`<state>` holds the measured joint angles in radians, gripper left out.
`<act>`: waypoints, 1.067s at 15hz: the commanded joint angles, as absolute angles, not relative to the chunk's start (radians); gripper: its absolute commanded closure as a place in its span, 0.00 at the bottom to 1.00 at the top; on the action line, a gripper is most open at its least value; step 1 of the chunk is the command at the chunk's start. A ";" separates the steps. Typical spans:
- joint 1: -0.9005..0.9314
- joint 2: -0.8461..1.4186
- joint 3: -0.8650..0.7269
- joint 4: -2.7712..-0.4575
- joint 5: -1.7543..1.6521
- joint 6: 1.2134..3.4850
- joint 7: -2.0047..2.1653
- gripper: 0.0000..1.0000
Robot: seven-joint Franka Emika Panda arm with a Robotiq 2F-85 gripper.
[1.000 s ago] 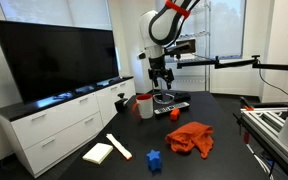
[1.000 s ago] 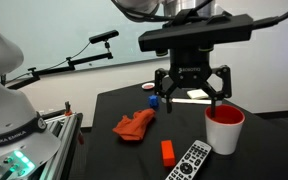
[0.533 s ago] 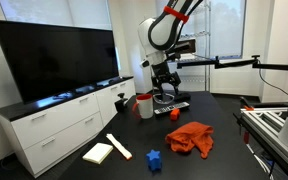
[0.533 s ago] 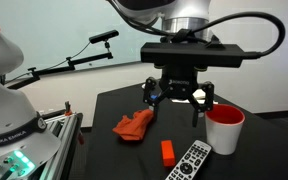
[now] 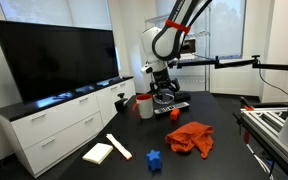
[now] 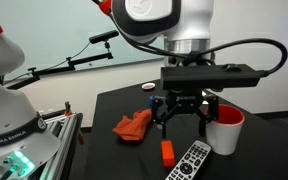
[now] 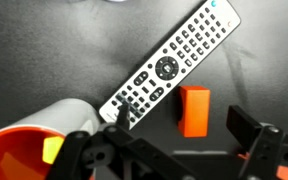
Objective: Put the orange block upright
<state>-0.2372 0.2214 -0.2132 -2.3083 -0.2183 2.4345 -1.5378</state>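
The orange block (image 7: 194, 110) lies flat on the black table, beside the lower end of a white remote control (image 7: 169, 65). It also shows in both exterior views (image 5: 174, 114) (image 6: 168, 152). My gripper (image 7: 185, 120) is open and empty, hanging a short way above the table, near the block but not over it. In an exterior view the gripper (image 6: 181, 122) is a short way above the table, between the block and a red cup. In the wide exterior view the gripper (image 5: 165, 92) is low over the remote.
A red cup with a white outside (image 6: 225, 128) (image 5: 144, 105) (image 7: 29, 150) stands close beside the gripper. A red cloth (image 6: 134, 126) (image 5: 191, 137) lies nearby. A blue object (image 5: 154, 158), a white block (image 5: 98, 152) and a white stick (image 5: 119, 146) lie near the table's edge.
My gripper has come down from well above the table to a lower place near the orange block, staying open. The block, remote and cup have not moved.
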 commanded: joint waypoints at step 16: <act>-0.301 0.215 -0.162 -2.461 -0.178 2.651 -1.615 0.00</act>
